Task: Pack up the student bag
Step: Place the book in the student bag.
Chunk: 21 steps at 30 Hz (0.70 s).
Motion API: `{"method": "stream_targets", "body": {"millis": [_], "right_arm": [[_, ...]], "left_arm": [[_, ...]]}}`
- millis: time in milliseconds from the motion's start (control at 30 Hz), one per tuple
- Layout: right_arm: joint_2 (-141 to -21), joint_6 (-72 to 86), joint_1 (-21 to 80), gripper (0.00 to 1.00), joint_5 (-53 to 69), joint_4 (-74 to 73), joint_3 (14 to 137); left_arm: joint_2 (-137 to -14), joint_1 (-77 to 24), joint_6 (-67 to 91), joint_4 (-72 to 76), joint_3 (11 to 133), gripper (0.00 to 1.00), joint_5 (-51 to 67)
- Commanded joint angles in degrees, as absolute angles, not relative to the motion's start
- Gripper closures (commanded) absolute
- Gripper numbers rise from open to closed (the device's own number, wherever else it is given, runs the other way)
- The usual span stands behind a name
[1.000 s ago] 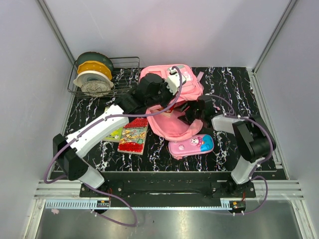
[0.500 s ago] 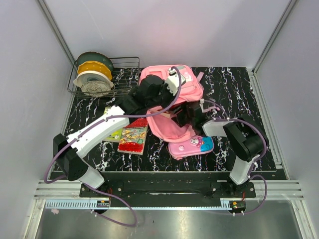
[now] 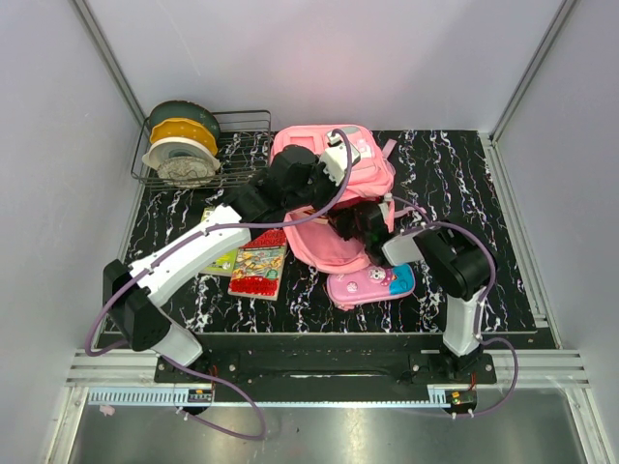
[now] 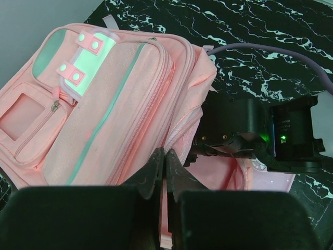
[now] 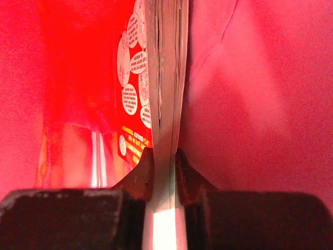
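The student bag (image 3: 334, 166) lies flat at the table's middle back, pink with a mint patch (image 4: 86, 60). My left gripper (image 4: 165, 154) is shut on the zipper edge of the student bag (image 4: 114, 104), holding the main opening up. My right gripper (image 5: 164, 157) is inside the bag, shut on the bottom edge of a thin book (image 5: 166, 78) with a red cover, standing on edge among pink lining. In the top view the right wrist (image 3: 360, 224) reaches into the opening and its fingers are hidden. The left wrist view shows that black wrist (image 4: 244, 130) at the bag's mouth.
A pink-purple cartoon pencil case (image 3: 372, 282) lies just in front of the bag. Two books (image 3: 258, 266) lie left of it, under the left arm. A wire rack (image 3: 247, 121) with plates and bowls stands at the back left. Walls close the sides.
My right arm has moved left, pushing its gripper further into the bag's opening. The left arm and the bag's held edge have stayed put.
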<state>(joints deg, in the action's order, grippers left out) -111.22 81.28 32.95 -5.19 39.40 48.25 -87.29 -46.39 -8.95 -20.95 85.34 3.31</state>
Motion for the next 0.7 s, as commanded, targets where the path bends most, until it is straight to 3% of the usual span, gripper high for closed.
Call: {"method": "stream_targets", "body": {"millis": [0, 200, 300, 500, 667], "right_arm": [[-107.59, 76.48, 33.40, 0.94, -7.20, 40.08, 45.18], [-93.71, 60.49, 30.60, 1.00, -7.57, 35.35, 42.45], [-90.27, 52.66, 25.78, 1.00, 5.64, 30.61, 45.78], [-100.09, 50.45, 18.99, 1.00, 31.67, 28.03, 55.53], [-111.52, 56.77, 18.72, 1.00, 39.98, 34.00, 59.67]], "left_arm": [[-82.71, -46.49, -9.14, -13.71, 86.13, 1.00, 3.43], [-81.92, -45.36, -10.37, -14.50, 84.29, 1.00, 1.85], [-80.95, -44.30, -10.55, -14.85, 83.15, 1.00, 2.20], [-79.28, -43.42, -10.72, -13.54, 82.53, 1.00, 4.57], [-79.72, -43.42, -10.72, -13.10, 83.67, 1.00, 5.27]]}}
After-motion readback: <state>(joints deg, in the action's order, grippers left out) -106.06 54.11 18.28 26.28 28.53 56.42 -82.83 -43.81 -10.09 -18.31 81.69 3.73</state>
